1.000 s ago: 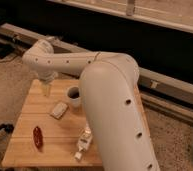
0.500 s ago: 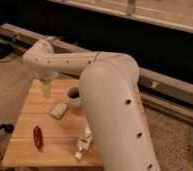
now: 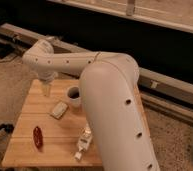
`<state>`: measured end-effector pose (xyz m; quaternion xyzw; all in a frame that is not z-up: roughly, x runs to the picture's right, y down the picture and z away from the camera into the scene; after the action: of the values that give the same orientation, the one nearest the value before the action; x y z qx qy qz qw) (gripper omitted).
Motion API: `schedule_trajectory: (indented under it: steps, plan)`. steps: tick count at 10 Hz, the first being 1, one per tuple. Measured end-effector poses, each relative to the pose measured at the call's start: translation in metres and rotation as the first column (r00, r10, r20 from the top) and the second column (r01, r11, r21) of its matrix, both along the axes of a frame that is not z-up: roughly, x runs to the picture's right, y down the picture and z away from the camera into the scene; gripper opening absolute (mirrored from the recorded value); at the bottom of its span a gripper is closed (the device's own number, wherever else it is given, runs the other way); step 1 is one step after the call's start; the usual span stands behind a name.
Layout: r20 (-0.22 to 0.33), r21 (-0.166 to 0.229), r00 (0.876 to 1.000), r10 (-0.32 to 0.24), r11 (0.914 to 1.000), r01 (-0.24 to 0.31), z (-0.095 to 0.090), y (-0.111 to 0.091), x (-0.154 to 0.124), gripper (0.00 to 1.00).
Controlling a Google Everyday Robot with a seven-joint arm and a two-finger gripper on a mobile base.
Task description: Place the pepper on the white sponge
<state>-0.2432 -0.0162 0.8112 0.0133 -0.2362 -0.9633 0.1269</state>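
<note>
Dim, warm light from overhead. The arm (image 3: 115, 115) shell is brightest, with a mild sheen. The counter (image 3: 60, 142) is evenly lit with faint, soft shadows. The end effector (image 3: 46, 90) is shaded over the counter's far-left corner. Upper frame near black, everything soft.

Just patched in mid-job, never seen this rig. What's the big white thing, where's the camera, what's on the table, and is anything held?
The big white shape is the robot's one arm, filling the foreground and reaching to the back left of the table. There its claw hangs over the wood, open and empty. You have a single camera view, looking down past the arm; where it is mounted can't be told. On the table: a dark red pepper at front left, a white sponge mid-table, a mug just behind the sponge, and a white-and-orange bottle near the front, beside the arm. The pepper lies apart from the sponge, not yet picked up.
</note>
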Motion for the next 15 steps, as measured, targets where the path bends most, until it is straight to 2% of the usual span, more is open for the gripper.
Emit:
schedule_trajectory:
  steps: [6, 8, 10, 11, 13, 15]
  plan:
    - [-0.001, 0.001, 1.0, -0.005, 1.0, 0.005, -0.001, 0.0, -0.001, 0.8]
    - [0.002, -0.001, 0.999, -0.041, 0.9992, 0.041, -0.01, 0.005, -0.01, 0.8]
    - [-0.001, -0.013, 0.999, -0.046, 0.9989, 0.046, -0.028, 0.024, -0.022, 0.8]
    - [-0.004, -0.029, 0.999, -0.037, 0.9989, 0.036, -0.045, 0.042, -0.033, 0.8]
    - [-0.005, -0.08, 1.0, -0.013, 0.9967, 0.013, -0.071, 0.08, -0.053, 0.8]
    - [-0.012, -0.141, 1.0, 0.014, 0.9899, -0.016, -0.088, 0.117, -0.069, 0.8]
